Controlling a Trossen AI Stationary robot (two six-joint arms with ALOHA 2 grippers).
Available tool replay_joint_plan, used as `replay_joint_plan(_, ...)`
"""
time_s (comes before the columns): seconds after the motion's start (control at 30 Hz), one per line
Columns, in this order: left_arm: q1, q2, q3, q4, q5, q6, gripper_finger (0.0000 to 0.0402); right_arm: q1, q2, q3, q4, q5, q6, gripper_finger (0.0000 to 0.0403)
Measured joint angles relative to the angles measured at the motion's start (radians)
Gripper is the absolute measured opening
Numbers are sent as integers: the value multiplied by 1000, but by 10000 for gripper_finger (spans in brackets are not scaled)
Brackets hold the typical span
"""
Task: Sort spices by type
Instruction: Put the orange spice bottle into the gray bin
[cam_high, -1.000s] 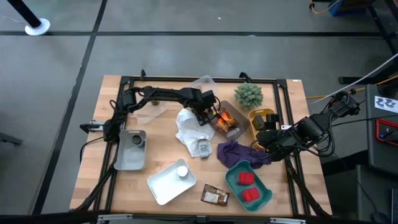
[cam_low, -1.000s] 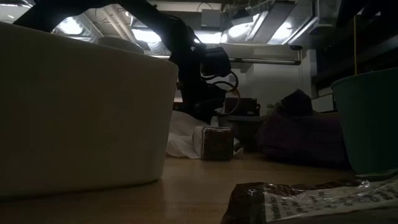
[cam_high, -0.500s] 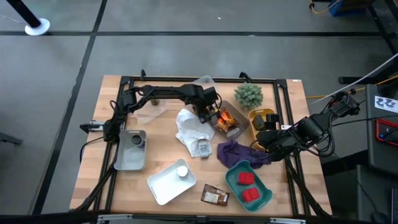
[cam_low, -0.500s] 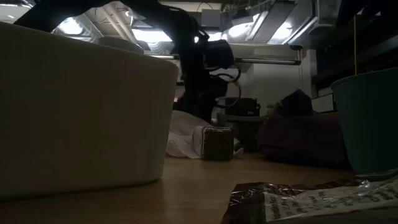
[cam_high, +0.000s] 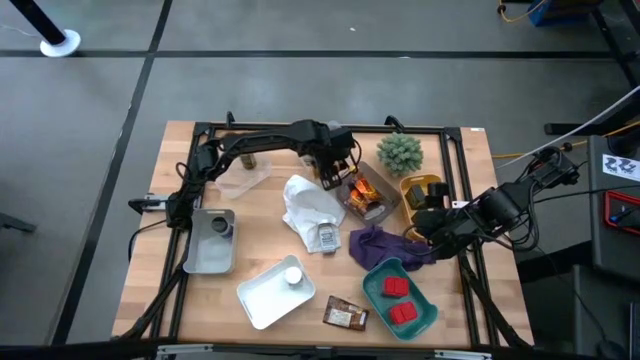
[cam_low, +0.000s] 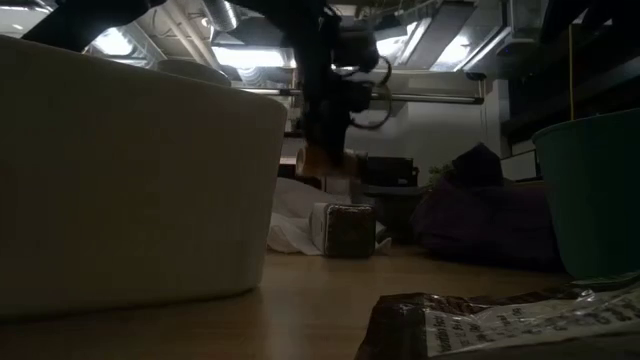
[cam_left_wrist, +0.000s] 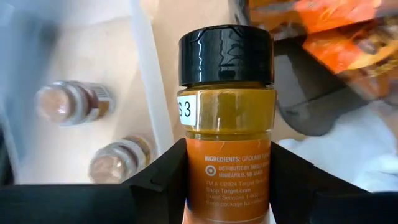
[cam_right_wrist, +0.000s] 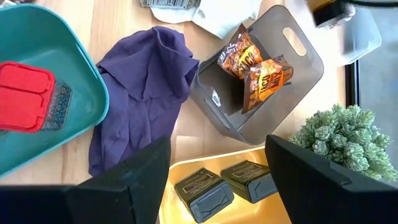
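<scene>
My left gripper (cam_high: 335, 168) is shut on a yellow-brown spice jar with a black cap (cam_left_wrist: 227, 124), held in the air (cam_low: 323, 160) above the far end of the grey tray (cam_high: 365, 195) that holds orange packets. A clear tray (cam_left_wrist: 143, 74) beside it holds two brown jars (cam_left_wrist: 68, 102). My right gripper (cam_high: 425, 225) waits open at the table's right side, above the yellow tray (cam_right_wrist: 186, 168) and the purple cloth (cam_right_wrist: 140, 93). Red boxes (cam_high: 398, 298) lie in the teal tray. A jar (cam_high: 326, 237) rests on its side against the white cloth. My left gripper pinches the jar by its labelled lower body (cam_left_wrist: 227, 177), one finger (cam_left_wrist: 165, 177) on each side. The black cap (cam_left_wrist: 226, 55) and the upper part of the jar stick out past the fingertips. The jar hangs clear of the table and the trays.
A green spiky plant (cam_high: 400, 152) stands at the far edge. A white tray with a white-capped jar (cam_high: 291, 276), a grey tray with one jar (cam_high: 218, 228) and a brown packet (cam_high: 345, 316) lie toward the near side. Dark boxes (cam_right_wrist: 224, 183) sit in the yellow tray.
My left gripper has risen almost straight up. It carries the yellow-brown jar, which now hangs clear in the air in the low view.
</scene>
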Motion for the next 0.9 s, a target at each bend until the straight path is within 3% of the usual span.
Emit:
replay_joint_plan(0.27, -21, -3, 135, -174, 7, 49, 156, 0, -59, 0, 0, 12, 0, 262)
replay_joint_plan(0.5, -69, -11, 144, -254, 88, 30, 157, 0, -154, -68, 73, 162, -3, 262)
replay_joint_plan(0.67, -123, -12, 144, -216, 161, 24, 157, 0, -274, -247, 291, 228, -4, 262)
replay_joint_plan(0.9, -201, -12, 144, -35, 268, 19, 157, 0, -366, -526, 702, 252, -59, 262)
